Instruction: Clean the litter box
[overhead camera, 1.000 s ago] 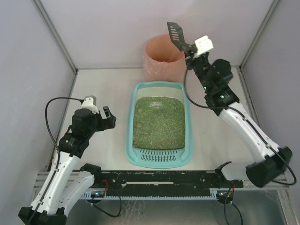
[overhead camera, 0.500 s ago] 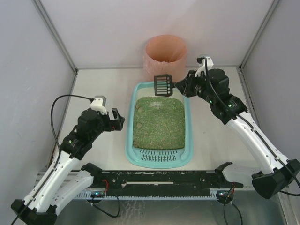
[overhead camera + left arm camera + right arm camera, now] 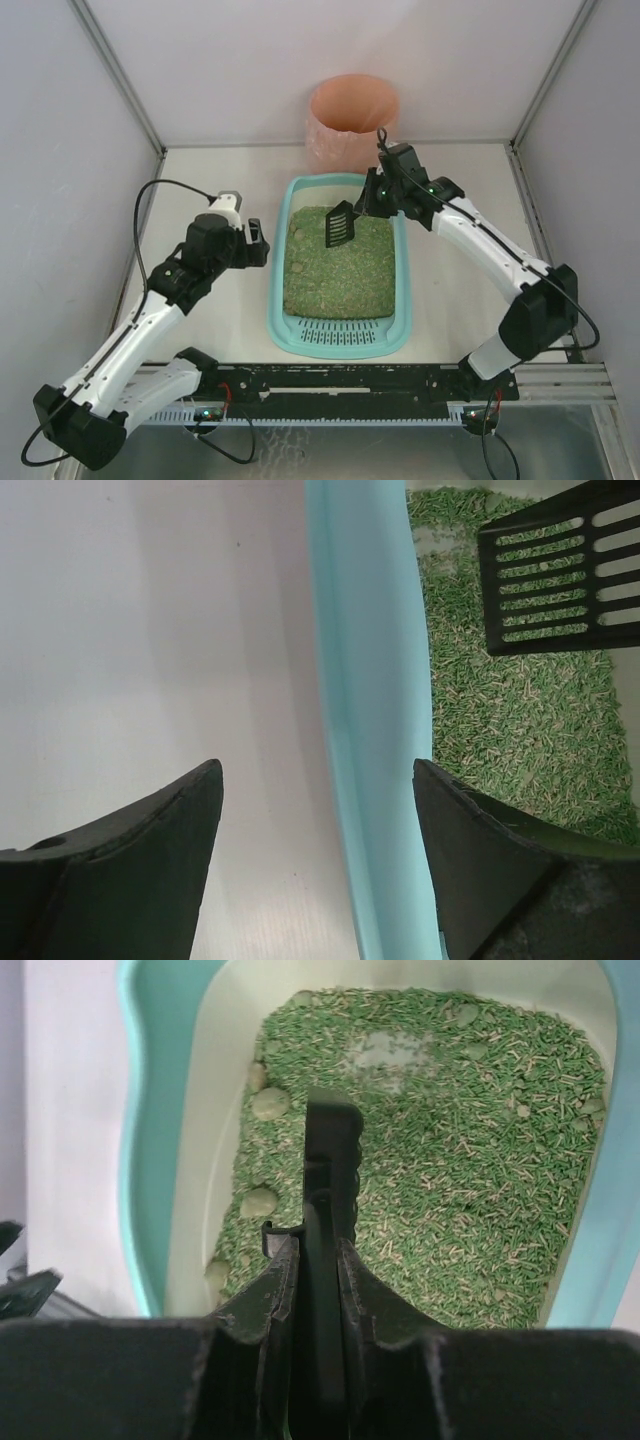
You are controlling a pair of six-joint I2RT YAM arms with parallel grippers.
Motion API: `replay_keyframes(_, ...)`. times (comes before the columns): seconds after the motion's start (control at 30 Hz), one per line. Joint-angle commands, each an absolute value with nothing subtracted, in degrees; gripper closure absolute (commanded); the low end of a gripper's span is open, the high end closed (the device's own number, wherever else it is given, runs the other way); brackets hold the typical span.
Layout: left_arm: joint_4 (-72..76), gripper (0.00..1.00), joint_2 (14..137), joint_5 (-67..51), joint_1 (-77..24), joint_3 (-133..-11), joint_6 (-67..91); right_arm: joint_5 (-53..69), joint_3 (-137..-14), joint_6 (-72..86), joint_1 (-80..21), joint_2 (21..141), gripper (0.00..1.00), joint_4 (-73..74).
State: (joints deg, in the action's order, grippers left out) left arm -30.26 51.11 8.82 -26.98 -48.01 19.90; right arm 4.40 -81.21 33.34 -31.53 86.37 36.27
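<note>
The teal litter box [image 3: 277, 280] lies mid-table, full of green-brown granules [image 3: 338, 262], with its slotted grate [image 3: 340, 329] at the near end. Several rounded clumps [image 3: 268, 1103] lie along its left inner wall. My right gripper [image 3: 368, 203] is shut on the handle of the black slotted scoop [image 3: 339, 224], whose blade hangs over the far part of the granules; the scoop also shows in the right wrist view [image 3: 330, 1160] and the left wrist view [image 3: 560, 570]. My left gripper [image 3: 253, 243] is open, its jaws just left of the box's left rim [image 3: 365, 680].
A round pink-orange bin [image 3: 352, 122] stands behind the litter box against the back wall. Grey walls close the table on the left, back and right. Bare table [image 3: 455, 290] lies right of the box.
My right gripper swung the scoop from above the bin down and leftwards over the litter. My left gripper moved right to the box's left rim.
</note>
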Motion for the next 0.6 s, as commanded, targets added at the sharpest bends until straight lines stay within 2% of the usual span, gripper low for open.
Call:
replay_keyframes(0.0,-28.15,0.2,52.36,6.93,-27.22,-52.06,17.36,0.16,-86.56,35.05,-32.08,90.44,1.0,35.71)
replay_keyframes(0.2,-27.5,0.28,55.14,2.3,-27.28,-52.3,17.13,0.01,-91.29,36.56,-32.17,100.56,1.0,32.73)
replay_keyframes(0.57,-27.67,0.3,57.51,-0.66,-29.17,-52.68,16.2,9.91,-92.08,40.04,-32.63,110.47,1.0,28.41)
